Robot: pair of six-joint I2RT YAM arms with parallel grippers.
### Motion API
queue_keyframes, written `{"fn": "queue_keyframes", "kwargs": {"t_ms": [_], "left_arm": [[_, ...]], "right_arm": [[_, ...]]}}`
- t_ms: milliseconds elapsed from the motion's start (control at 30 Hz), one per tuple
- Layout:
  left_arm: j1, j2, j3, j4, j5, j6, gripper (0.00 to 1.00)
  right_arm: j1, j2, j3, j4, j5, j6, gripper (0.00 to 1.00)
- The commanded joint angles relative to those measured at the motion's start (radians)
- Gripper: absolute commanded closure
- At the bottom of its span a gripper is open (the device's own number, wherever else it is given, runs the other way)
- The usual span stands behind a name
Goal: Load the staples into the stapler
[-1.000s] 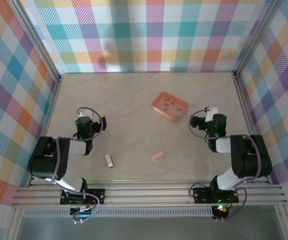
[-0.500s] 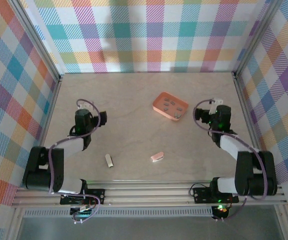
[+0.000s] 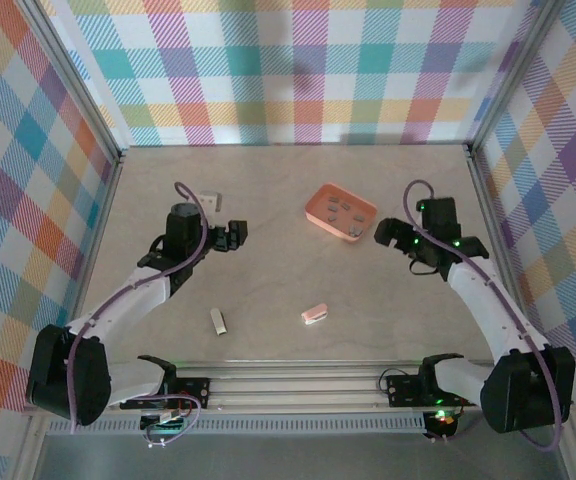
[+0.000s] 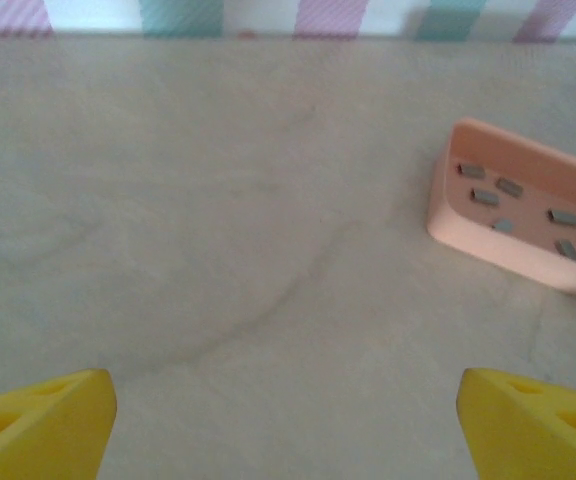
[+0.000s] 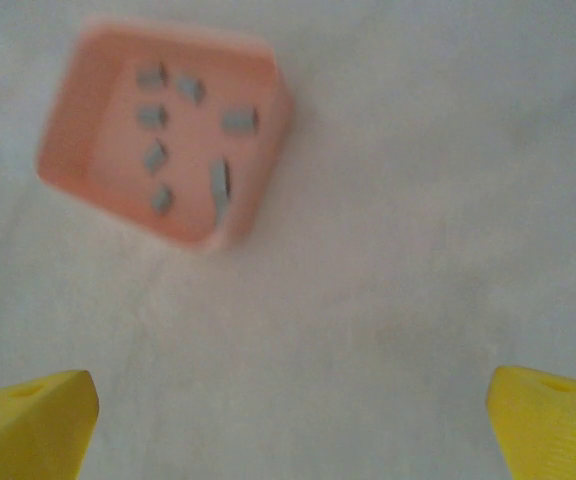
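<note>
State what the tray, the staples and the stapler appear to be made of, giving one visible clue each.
Tray: probably plastic; smooth matte salmon walls, rounded edges.
Staples: likely metal; small dull grey strips.
Stapler: seemingly plastic; pink casing, too small to confirm.

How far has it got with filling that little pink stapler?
Nothing looks done yet. The staples lie in the orange tray, and the stapler sits apart on the table, untouched. The left gripper and the right gripper are open and empty. Fetching staples and loading them is left to do.
</note>
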Motion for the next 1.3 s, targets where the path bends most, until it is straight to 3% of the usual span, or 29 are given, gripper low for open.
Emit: {"fn": "queue_keyframes", "kwargs": {"t_ms": [0,333,633,867,1267], "left_arm": [[-0.001,-0.039,-0.05,-0.065,-0.059,-0.116,0.12],[-0.001,-0.081,-0.115,-0.076,-0.101,-0.155,0.11],[-0.001,-0.045,-0.103,-0.074,-0.077,-0.174,0.11],[-0.001,-0.042,-0.097,-0.081,-0.075,-0.177,0.1],[-0.001,-0.024,-0.093,-0.087,-0.079,-0.177,0.1]], "right_arm": [[0.079,-0.025,0.011,-0.216,-0.005,0.178,0.01],[0.458,0.068,0.069,-0.35,0.051,0.495,0.03],[0.686,0.246,0.119,-0.274,0.026,0.696,0.09],[0.746,0.453,0.165,-0.12,-0.051,0.731,0.13],[0.736,0.642,0.3,-0.119,-0.035,0.632,0.21]]}}
